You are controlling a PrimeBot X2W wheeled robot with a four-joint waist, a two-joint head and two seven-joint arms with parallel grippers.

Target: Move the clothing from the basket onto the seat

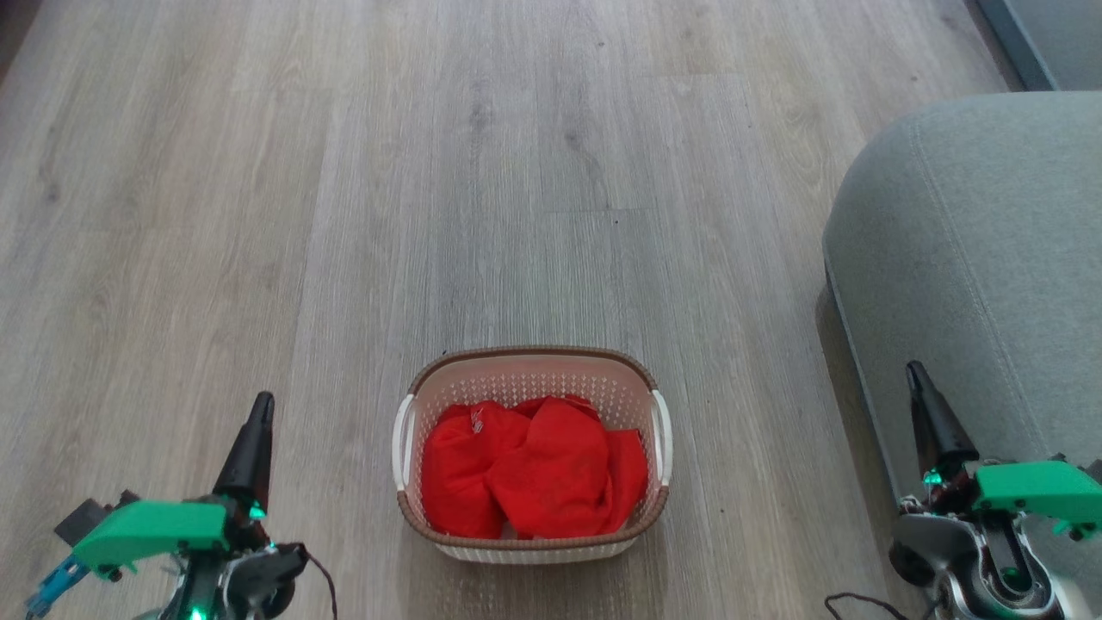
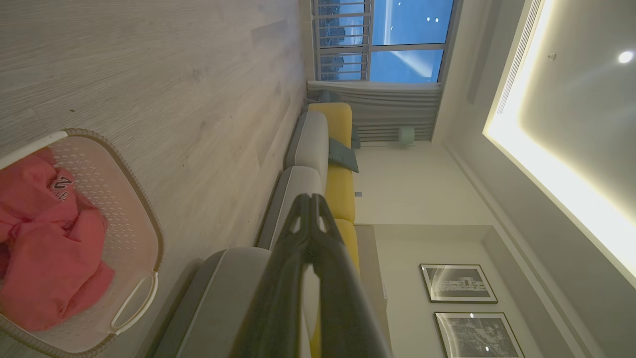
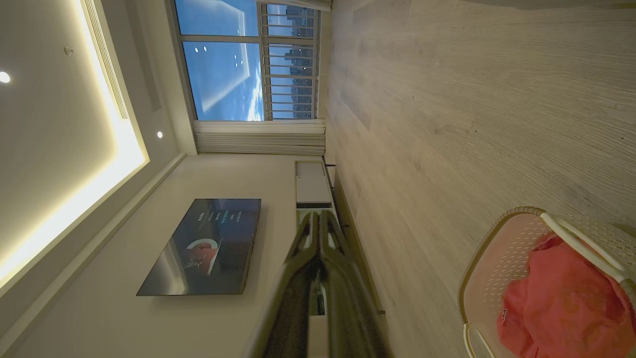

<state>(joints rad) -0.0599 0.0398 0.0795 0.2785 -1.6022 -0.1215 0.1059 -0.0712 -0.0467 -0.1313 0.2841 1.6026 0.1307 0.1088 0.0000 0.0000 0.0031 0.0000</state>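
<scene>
I count one basket (image 1: 531,355), two red garments (image 1: 534,474) and one seat (image 1: 973,258). I have two end effectors: the left end effector (image 1: 263,402) and the right end effector (image 1: 913,370). I also count two framed pictures (image 2: 458,283) and one television (image 3: 203,246).

Basket (image 1: 529,353) sits on the floor (image 1: 344,172), dead centre, just ahead of the robot. Clothing (image 1: 534,469) is piled inside it, pieces bunched side by side across the bottom. Over to the right is the seat (image 1: 973,224), standing apart from the basket with a strip of floor between them. Left claw (image 1: 261,405) hangs to the basket's left, clear of it. Right claw (image 1: 914,370) is on the basket's right, up against the seat's near side in the head view. Behind the basket, floor runs on.
</scene>
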